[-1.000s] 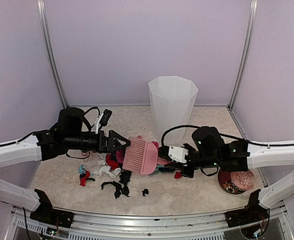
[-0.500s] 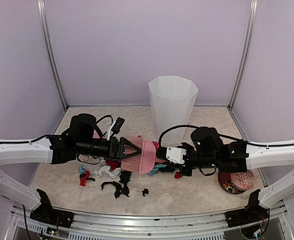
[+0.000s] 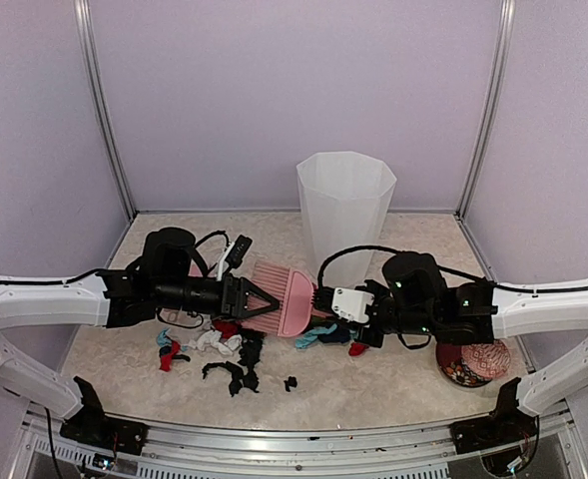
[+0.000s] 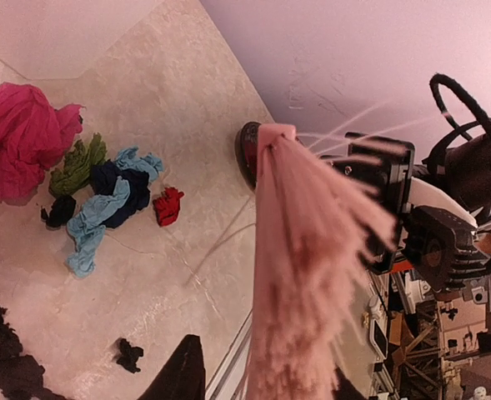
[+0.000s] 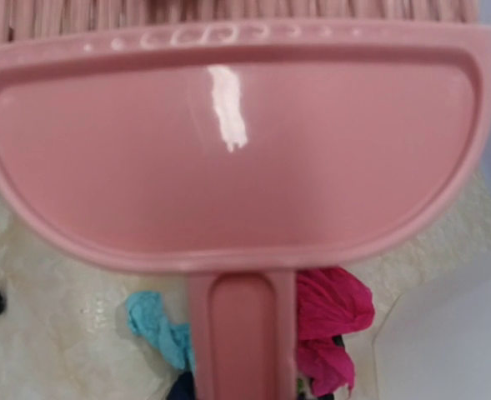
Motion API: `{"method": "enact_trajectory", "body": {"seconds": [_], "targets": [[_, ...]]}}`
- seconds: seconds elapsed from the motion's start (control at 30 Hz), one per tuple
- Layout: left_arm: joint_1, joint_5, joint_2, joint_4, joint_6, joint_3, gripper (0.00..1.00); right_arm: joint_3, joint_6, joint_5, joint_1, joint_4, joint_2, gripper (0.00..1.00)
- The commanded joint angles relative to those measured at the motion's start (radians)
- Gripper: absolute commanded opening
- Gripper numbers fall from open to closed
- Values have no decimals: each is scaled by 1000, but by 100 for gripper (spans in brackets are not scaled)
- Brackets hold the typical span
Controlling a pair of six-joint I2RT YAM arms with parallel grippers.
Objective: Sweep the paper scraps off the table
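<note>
The paper scraps [image 3: 219,344] lie on the table [image 3: 393,394] in a loose heap of magenta, white, black, teal and red bits, with more scraps under the brush [image 3: 318,334]. My right gripper [image 3: 323,302] is shut on the handle [image 5: 241,333] of the pink brush [image 3: 298,304], which it holds tilted above the table. Its fingers are hidden in the right wrist view. My left gripper [image 3: 259,299] is closing on the bristles of the same brush. Magenta [image 4: 20,150], green [image 4: 77,165], teal [image 4: 95,221] and red [image 4: 168,206] scraps show below.
A tall white bin [image 3: 345,215] stands at the back middle, just behind the brush. A round red patterned dish [image 3: 473,361] sits at the front right beside the right arm. Lilac walls ring the table, and a metal rail runs along its front.
My left arm has reached right to the brush, and its jaws are closing from wide open onto it. The brush has tipped up slightly; the right arm has barely moved.
</note>
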State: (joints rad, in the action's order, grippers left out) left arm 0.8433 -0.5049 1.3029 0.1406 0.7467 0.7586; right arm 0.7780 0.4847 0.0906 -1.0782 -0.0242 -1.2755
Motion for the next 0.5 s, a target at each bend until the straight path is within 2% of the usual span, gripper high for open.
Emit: {"method": "enact_trajectory", "body": {"seconds": [0.0,0.07,0.2,0.27,0.4,0.47], "targets": [[2,-15,10,7,-10,18,29,5,-2,16,-15,45,16,0],[1,-15,10,7,-12,20,21,4,3,12,-15,44,15,0],[-4,-17,8,8,-13,20,11,4,6,12,-16,40,16,0],[-8,-16,6,8,-13,21,0,3,5,14,-16,40,17,0],[-11,-13,-1,11,-16,19,0,6,-10,17,-16,44,21,0],[-13,-7,-9,11,-20,18,0,5,-28,19,-16,46,28,12]]}}
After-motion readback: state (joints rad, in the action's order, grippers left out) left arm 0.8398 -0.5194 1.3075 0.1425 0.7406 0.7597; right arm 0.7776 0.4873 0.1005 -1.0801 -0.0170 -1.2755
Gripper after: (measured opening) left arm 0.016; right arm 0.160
